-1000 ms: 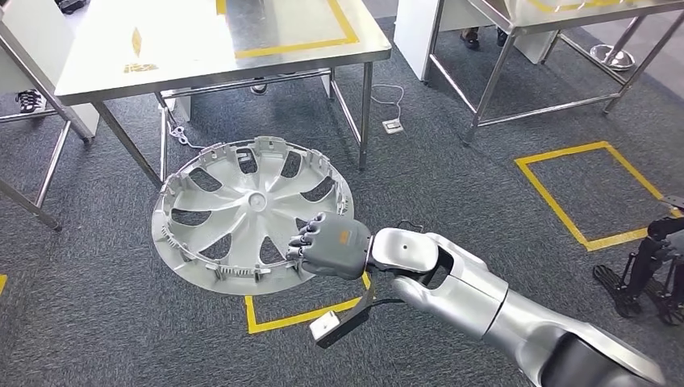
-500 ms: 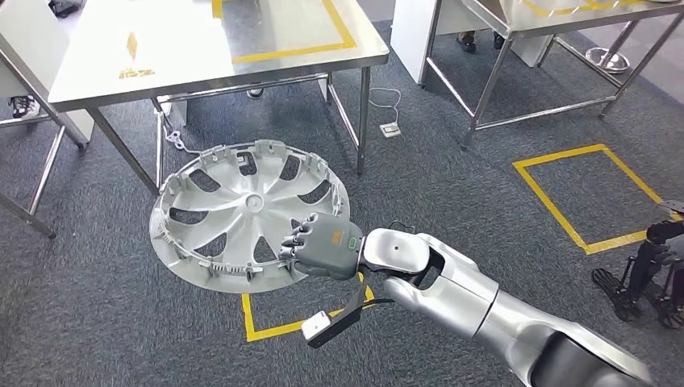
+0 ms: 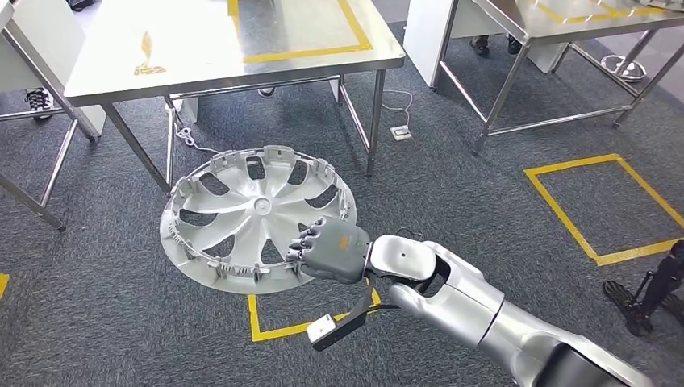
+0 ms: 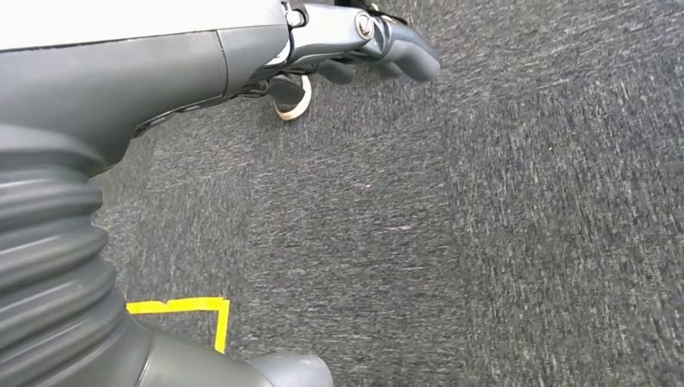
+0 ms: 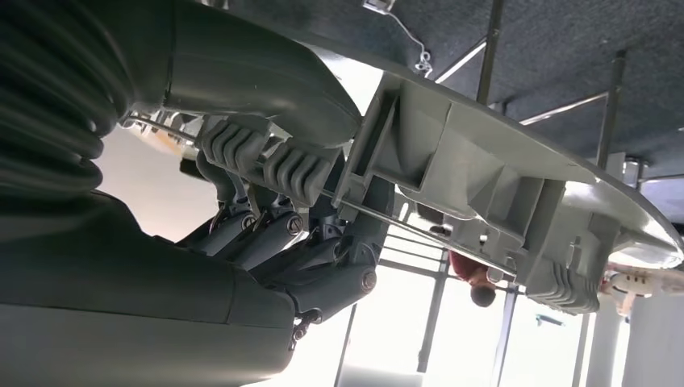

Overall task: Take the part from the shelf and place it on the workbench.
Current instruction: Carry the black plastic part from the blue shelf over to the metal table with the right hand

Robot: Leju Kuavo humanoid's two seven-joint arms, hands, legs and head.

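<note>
The silver wheel cover (image 3: pixel 258 219) hung left of centre in the head view, above the grey carpet (image 3: pixel 452 185), gripped at its lower-right rim by the right hand (image 3: pixel 329 250). The right wrist view showed fingers (image 5: pixel 266 165) curled around the ribbed rim (image 5: pixel 484 193). The steel workbench (image 3: pixel 202 48) filled the upper left. The left hand (image 4: pixel 355 40) was partly cut off, its grip unclear.

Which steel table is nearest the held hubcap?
The steel table at upper left with the yellow taped outline; its front edge lies just beyond the hubcap. The other table stands at upper right.
</note>
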